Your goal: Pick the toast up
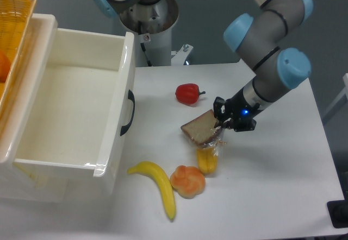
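One arm reaches in from the upper right, and its gripper [222, 121] is clamped on the right edge of the toast [202, 128]. The toast sits near the middle of the white table [283, 185], tilted, its right side raised at the fingers and its lower edge touching the top of the small yellow-orange packet [207, 159]. The packet lies at 6 o'clock from the toast. A round orange-pink bun [187, 180] rests at 7 o'clock from the packet, just beside it. A banana [159, 184] lies at 9 o'clock from the bun, close to its left edge. A red pepper [188, 93] stands at 11 o'clock from the toast, apart from it. A white bin [81, 115] occupies the left side of the table, with a yellow basket [13, 28] at its far left.
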Controlling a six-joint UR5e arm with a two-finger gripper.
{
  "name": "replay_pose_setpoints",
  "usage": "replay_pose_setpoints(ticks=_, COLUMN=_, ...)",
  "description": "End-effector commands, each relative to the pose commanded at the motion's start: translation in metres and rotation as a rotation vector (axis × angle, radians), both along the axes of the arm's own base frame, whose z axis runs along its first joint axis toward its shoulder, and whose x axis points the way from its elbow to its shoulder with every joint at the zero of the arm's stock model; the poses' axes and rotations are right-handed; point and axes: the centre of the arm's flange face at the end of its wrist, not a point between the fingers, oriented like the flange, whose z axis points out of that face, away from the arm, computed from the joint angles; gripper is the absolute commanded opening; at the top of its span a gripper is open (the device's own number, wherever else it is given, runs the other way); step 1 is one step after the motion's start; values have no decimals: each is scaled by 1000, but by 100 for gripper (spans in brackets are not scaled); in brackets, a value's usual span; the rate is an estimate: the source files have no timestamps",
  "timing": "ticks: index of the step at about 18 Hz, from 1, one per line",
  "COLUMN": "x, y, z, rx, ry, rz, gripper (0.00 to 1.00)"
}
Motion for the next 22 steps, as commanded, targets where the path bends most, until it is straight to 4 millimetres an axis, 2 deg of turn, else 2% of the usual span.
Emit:
replay_pose_setpoints(ticks=6, x=19, y=-4, z=42, rx=-87, ry=106, rz=-40, gripper=0)
replay_pose_setpoints(ticks=10, x=35, y=-17, z=85, rx=-146, ry=192, rz=-72, gripper=0)
replay_pose_setpoints(ticks=16, x=52, y=-9, z=86, rx=-237, ry=215, rz=-133, gripper=0)
replay_pose_setpoints(ticks=22, x=54, y=-9, z=81, rx=-240, ry=205, rz=-136, gripper=0)
